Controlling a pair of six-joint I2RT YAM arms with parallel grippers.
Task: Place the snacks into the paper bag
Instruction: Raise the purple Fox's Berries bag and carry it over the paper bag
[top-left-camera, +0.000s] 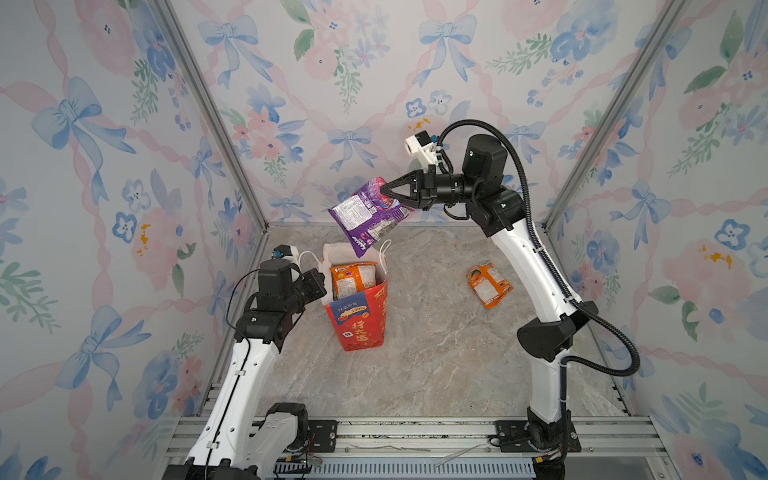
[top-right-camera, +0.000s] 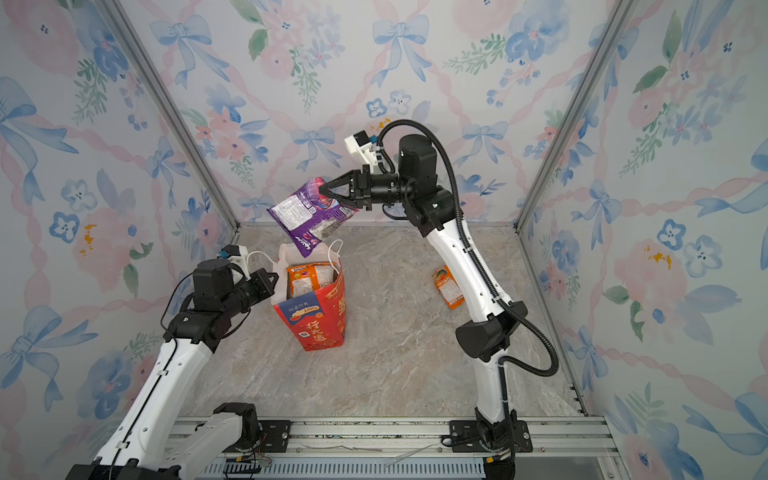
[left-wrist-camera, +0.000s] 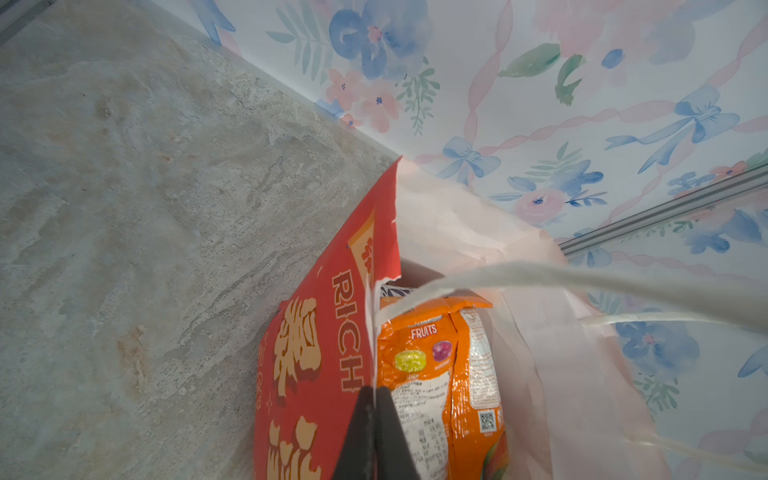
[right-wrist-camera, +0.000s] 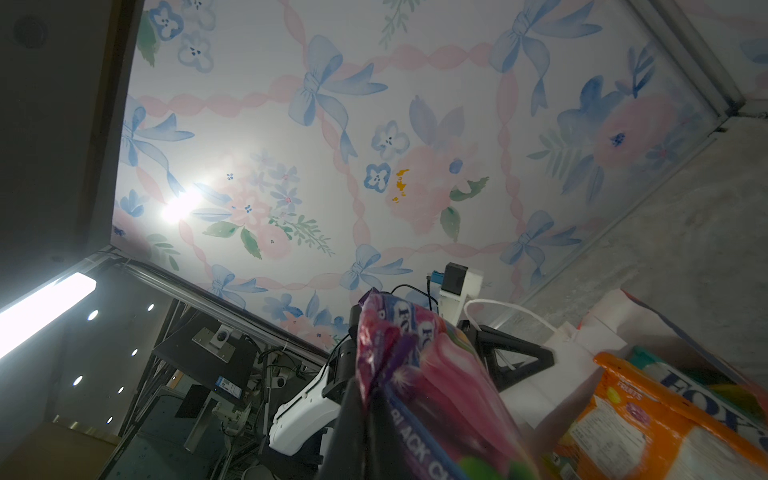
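The red paper bag (top-left-camera: 362, 320) (top-right-camera: 318, 322) stands upright left of the table's middle, mouth open. An orange snack packet (top-left-camera: 353, 280) (top-right-camera: 309, 278) stands inside it. My left gripper (top-left-camera: 325, 286) (top-right-camera: 275, 276) is shut on the bag's left wall, and the left wrist view shows the paper edge (left-wrist-camera: 316, 353) pinched between the fingertips (left-wrist-camera: 375, 392). My right gripper (top-left-camera: 384, 190) (top-right-camera: 322, 190) is shut on a purple packet (top-left-camera: 365, 212) (top-right-camera: 307, 214) (right-wrist-camera: 415, 374) hanging tilted just above the bag's far rim. Another orange packet (top-left-camera: 488, 284) (top-right-camera: 448, 287) lies flat on the table to the right.
White string handles (top-left-camera: 384, 249) (left-wrist-camera: 582, 282) stick up from the bag's rims. Floral walls close the table (top-left-camera: 415, 353) in on the left, back and right. An aluminium rail (top-left-camera: 415, 432) carrying both arm bases runs along the front edge.
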